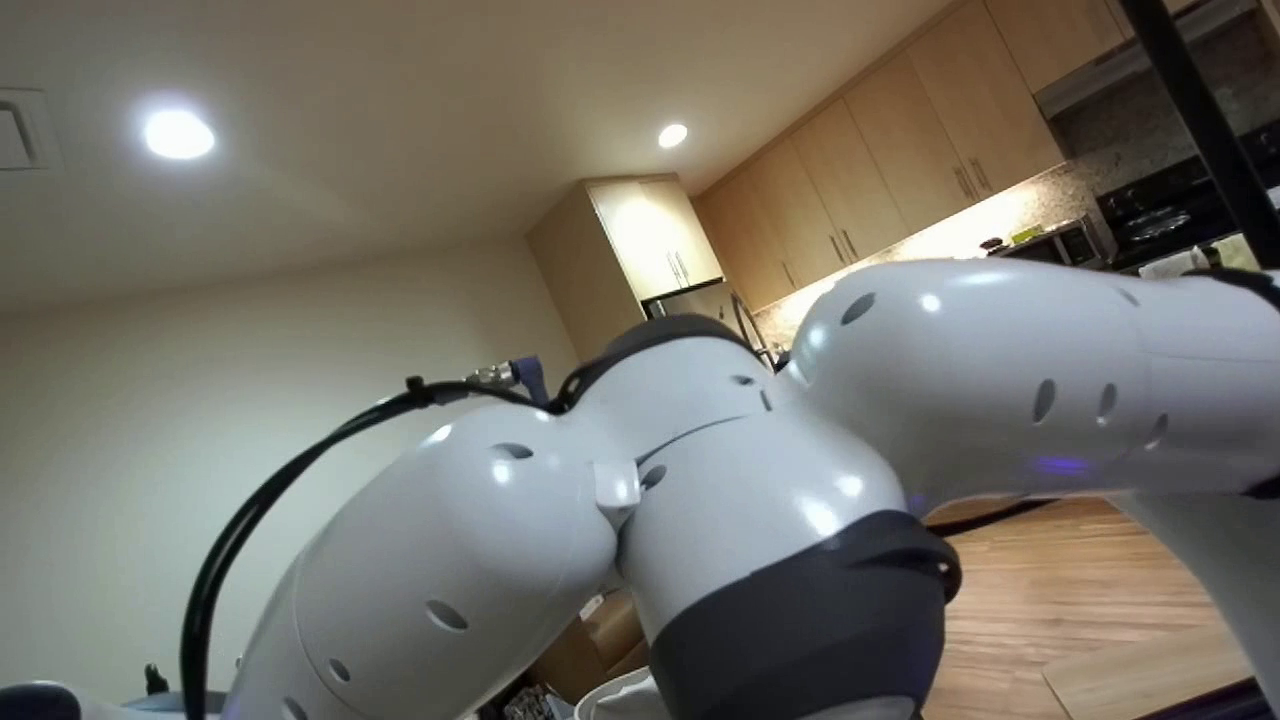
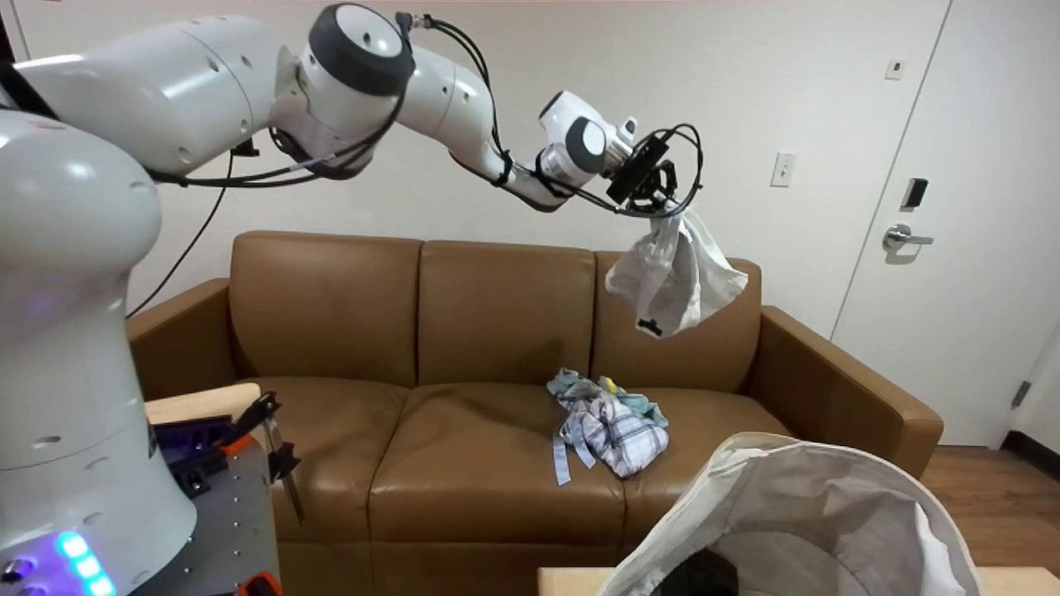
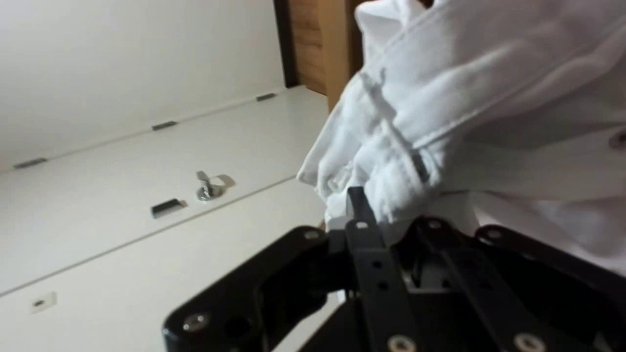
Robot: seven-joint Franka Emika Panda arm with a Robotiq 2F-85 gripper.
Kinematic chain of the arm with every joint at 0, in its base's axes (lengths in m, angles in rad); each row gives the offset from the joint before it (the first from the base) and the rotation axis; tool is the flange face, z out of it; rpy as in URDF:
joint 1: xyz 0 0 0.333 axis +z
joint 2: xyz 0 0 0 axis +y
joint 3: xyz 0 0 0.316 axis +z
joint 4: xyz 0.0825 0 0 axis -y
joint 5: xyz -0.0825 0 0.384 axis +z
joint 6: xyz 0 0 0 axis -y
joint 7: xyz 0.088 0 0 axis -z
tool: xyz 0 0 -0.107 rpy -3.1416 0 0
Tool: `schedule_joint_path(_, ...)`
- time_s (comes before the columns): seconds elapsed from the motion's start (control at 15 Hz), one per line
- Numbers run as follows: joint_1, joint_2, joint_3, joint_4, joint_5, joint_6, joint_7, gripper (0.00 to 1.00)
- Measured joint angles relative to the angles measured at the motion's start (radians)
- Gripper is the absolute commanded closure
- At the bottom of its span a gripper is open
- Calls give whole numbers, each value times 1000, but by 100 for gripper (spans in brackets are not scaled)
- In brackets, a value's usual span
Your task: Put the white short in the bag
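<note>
Now, nearest the camera at the lower right of an exterior view, you have a round-mouthed, off-white fabric bag (image 2: 836, 505), open, with a dark item (image 2: 700, 575) inside. At the left edge rises your glossy white robot arm (image 2: 190, 91), blue lights (image 2: 87, 564) glowing at its base (image 2: 74, 488). Farther in, the arm reaches toward the right and ends in your black two-fingered gripper (image 2: 661, 196). Its jaws are clenched on a pair of white cloth shorts (image 2: 683, 265), which hang crumpled in mid-air, higher than the bag and apart from it; a black mark (image 2: 650, 328) shows near their lower edge. Your wrist view brings up a stitched seam (image 3: 455, 123) in the white cloth, just beyond the black fingers (image 3: 361, 208). Behind, a brown, leather-look, three-seat sofa (image 2: 497, 463) carries a heap of pale blue and plaid clothes (image 2: 617, 426). Farthest back are a white wall (image 2: 787, 74) and, at the right, a white door (image 2: 994, 149) with a silver lever handle (image 2: 905, 238).
</note>
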Motion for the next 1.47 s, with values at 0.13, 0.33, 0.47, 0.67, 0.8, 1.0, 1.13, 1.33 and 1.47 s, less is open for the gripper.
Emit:
schedule_joint_path(0.13, 73, -28, -90, -78, -5, -2, 54, 85)
schedule_joint_path(0.33, 93, -36, -102, -115, -8, -2, 64, 93)
schedule_joint_path(0.47, 87, -41, -87, -121, -57, -2, 89, 93)
schedule_joint_path(0.67, 19, -122, 94, -136, -197, 31, 138, 93)
schedule_joint_path(0.8, 1, -211, 178, -211, -154, 92, 74, 93)
schedule_joint_path(1.0, -33, -370, 306, -349, -44, 133, -65, 93)
schedule_joint_path(1.13, -62, -474, 385, -441, 29, 126, -142, 93)
schedule_joint_path(1.33, -102, -629, 476, -592, 141, 95, -220, 94)
schedule_joint_path(1.47, -138, -734, 534, -701, 224, 98, -274, 85)
